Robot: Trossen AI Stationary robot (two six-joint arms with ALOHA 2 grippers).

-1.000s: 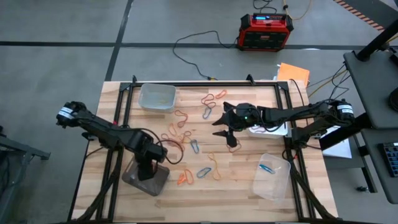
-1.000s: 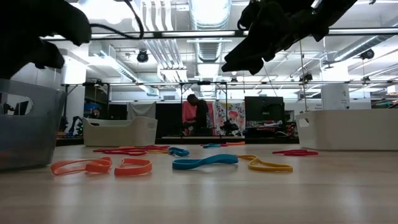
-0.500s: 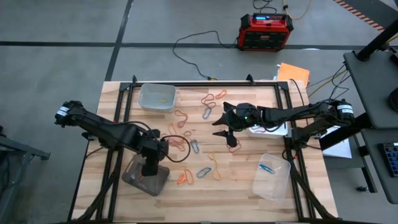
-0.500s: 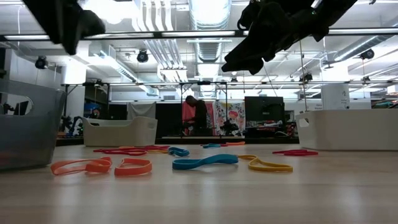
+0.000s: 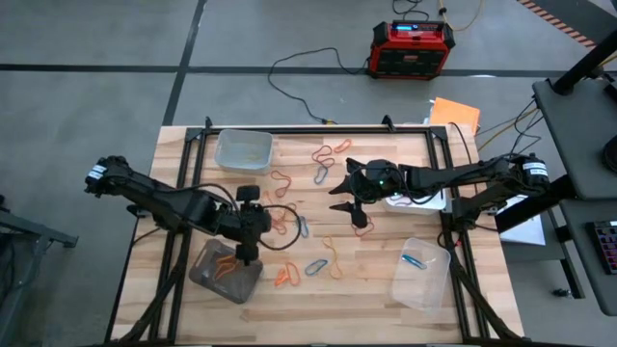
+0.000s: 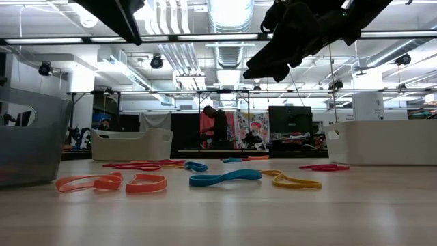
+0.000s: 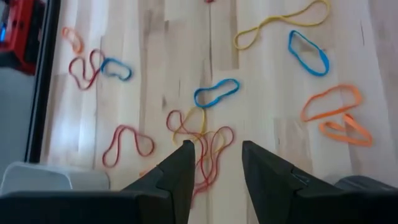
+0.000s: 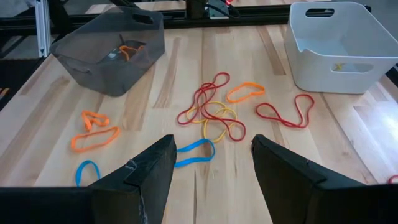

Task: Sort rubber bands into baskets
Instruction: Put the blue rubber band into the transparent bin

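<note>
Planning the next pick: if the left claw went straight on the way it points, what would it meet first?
Probably the tangle of red and yellow rubber bands lying just beyond the open left claw; depth is uncertain.

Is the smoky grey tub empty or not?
Not empty: orange rubber bands lie inside the grey tub, seen through its wall.

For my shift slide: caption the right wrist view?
Open right gripper facing tangled red and yellow rubber bands, between smoky grey tub and white tub.

Red-and-black box (image 5: pixel 413 48) on grey floor, orange sheet (image 5: pixel 455 113), wooden table (image 5: pixel 376 270)
</note>
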